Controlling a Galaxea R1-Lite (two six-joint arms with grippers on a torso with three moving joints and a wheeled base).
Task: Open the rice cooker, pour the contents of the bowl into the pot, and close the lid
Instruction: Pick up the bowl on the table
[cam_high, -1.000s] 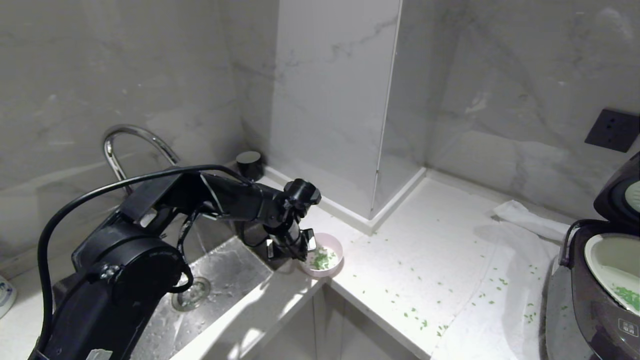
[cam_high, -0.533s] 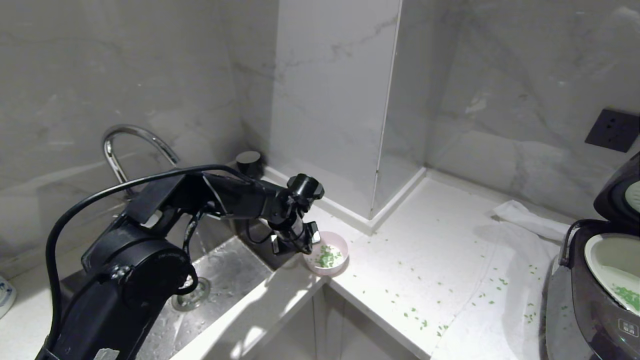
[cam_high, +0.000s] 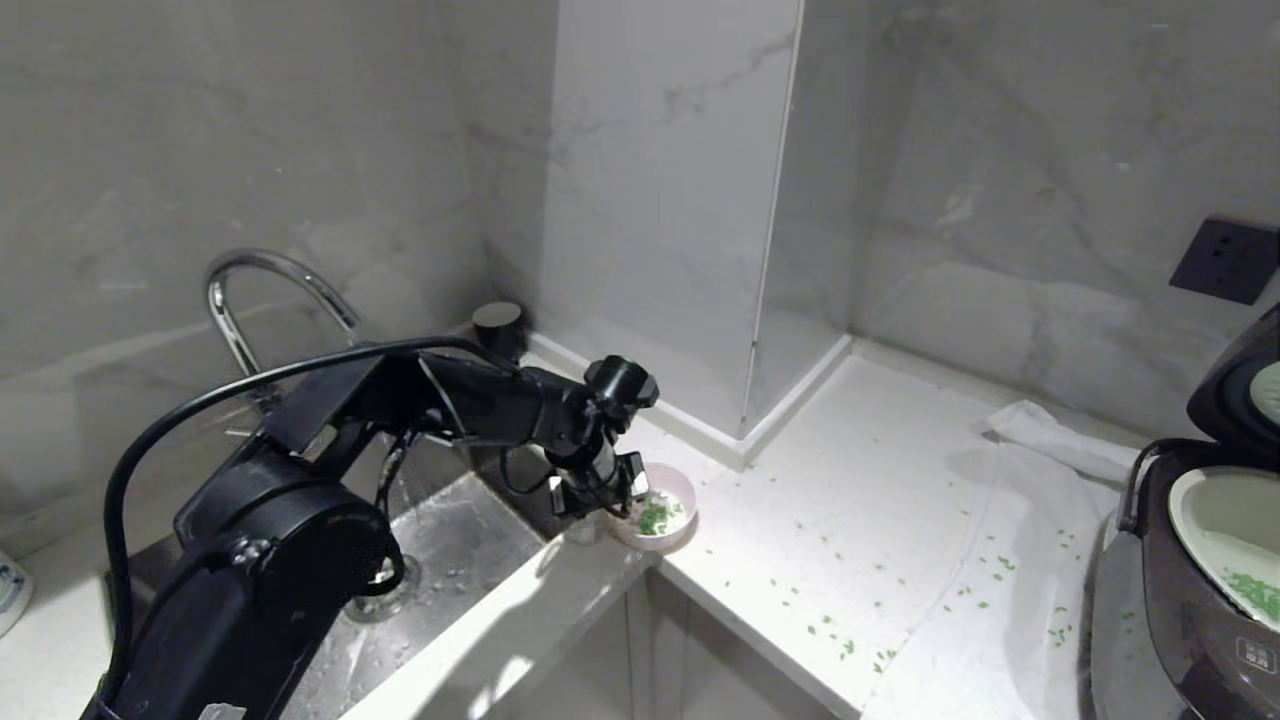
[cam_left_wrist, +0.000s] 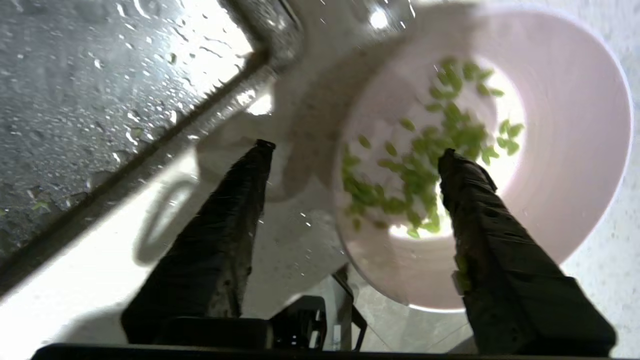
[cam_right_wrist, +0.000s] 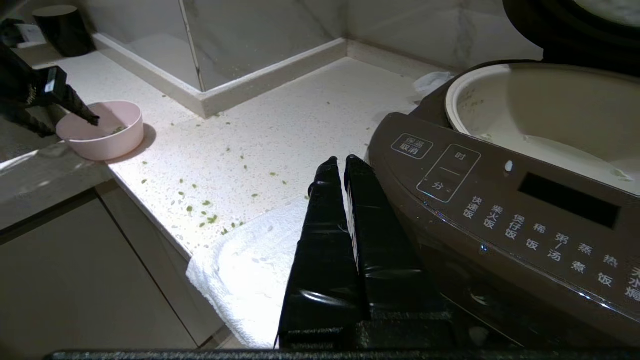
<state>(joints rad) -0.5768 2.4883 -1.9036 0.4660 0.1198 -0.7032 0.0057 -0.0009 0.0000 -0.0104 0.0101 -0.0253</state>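
Head view: bowl (cam_high: 660, 518) sits on the white table (cam_high: 830, 480) at its near-left corner, right beside the sink (cam_high: 450, 570). Greens (cam_high: 655, 517) lie inside it; more are scattered over the table toward the cloth (cam_high: 1010, 600). Left tool (cam_high: 598, 492) hangs over the bowl's sink-side rim. Faucet (cam_high: 262, 300) and a dark cup (cam_high: 498, 328) stand behind the arm. Cooker (cam_high: 1190, 590) at far right, lid (cam_high: 1235, 385) up, pot (cam_high: 1225, 525) showing a few greens. Open table between bowl and cooker.

Left wrist view: left tool (cam_left_wrist: 350, 165) spread, gripping nothing. One finger (cam_left_wrist: 220, 240) is outside the bowl (cam_left_wrist: 565, 150) over the sink edge; the other is over the greens (cam_left_wrist: 425, 155).

Right wrist view: right tool (cam_right_wrist: 340, 167) clenched, empty, above the cloth (cam_right_wrist: 245, 270) just beside the cooker (cam_right_wrist: 500, 210) front. Pot (cam_right_wrist: 540, 115) open. Bowl (cam_right_wrist: 102, 130) far off near the table edge.
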